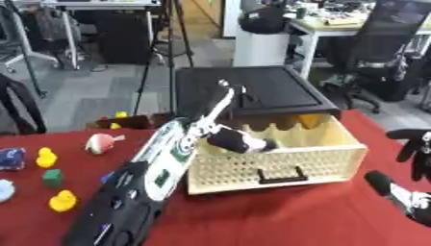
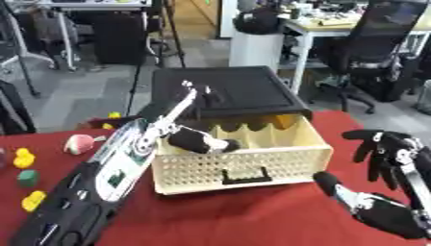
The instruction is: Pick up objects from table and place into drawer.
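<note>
A cream perforated drawer [image 1: 278, 166] stands pulled out of a black-topped cabinet [image 1: 244, 89] on the red table. My left arm runs up from the lower left, and my left hand [image 1: 240, 141] hangs over the drawer's front left part; I cannot make out whether it holds anything. Something yellow [image 1: 310, 120] lies at the back of the drawer. Left on the table are two yellow ducks [image 1: 46, 157] [image 1: 61, 201], a green cube [image 1: 52, 178] and a red-and-white object [image 1: 101, 142]. My right hand [image 2: 391, 153] rests open at the right edge, fingers towards the drawer.
A blue thing [image 1: 10, 158] and a pale blue one [image 1: 4, 190] lie at the table's left edge. Small yellow pieces [image 1: 120, 115] sit behind the table. Office chairs, a tripod and desks stand beyond. Red cloth [image 1: 278, 216] stretches before the drawer.
</note>
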Controlling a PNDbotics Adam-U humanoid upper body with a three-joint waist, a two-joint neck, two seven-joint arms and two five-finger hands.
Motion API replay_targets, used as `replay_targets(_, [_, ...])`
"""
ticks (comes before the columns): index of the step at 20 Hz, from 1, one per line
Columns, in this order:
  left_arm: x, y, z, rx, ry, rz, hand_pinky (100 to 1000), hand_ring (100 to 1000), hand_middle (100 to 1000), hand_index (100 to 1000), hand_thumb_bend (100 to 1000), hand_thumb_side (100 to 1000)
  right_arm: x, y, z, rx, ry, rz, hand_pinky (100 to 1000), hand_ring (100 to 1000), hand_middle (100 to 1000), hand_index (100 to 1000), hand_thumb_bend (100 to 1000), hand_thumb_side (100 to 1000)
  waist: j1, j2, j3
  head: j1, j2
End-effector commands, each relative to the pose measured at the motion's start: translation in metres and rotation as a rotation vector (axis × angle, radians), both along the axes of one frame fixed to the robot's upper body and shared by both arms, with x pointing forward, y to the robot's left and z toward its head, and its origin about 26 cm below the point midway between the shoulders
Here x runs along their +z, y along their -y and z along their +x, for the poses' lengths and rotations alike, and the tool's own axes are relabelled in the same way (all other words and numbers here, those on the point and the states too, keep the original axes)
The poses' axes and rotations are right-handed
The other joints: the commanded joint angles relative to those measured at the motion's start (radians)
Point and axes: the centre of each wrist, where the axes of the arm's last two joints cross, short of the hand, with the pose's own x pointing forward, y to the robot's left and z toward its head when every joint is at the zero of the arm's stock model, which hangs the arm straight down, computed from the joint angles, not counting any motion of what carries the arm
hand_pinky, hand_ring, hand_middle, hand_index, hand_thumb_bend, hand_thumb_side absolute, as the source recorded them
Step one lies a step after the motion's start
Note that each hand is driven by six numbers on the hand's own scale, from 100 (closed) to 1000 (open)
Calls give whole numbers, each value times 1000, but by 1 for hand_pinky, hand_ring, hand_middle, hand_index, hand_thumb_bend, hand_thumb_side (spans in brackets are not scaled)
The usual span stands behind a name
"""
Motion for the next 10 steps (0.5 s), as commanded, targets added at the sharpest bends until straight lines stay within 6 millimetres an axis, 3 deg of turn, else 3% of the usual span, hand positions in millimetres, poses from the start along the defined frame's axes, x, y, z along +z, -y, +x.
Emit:
replay_targets(1, [23, -12, -4, 10, 75, -125, 506, 510, 547, 738, 688, 495, 9, 2, -3, -1, 27, -6, 106, 295, 430, 745, 624, 716, -6, -19, 2, -8, -2])
replay_targets(2, [28, -16, -6, 7, 88, -159, 507, 510, 547, 739, 748, 444, 9, 2, -3, -4, 25, -8, 106, 295, 430, 744, 624, 712, -7, -21, 4, -11, -1])
replay_targets(10, [52, -64, -28, 23, 140, -324, 511, 508, 543, 739, 730, 445, 8, 7, -4, -30, 2, -39, 105, 294, 426, 712, 619, 711, -17, -37, 45, -41, 15])
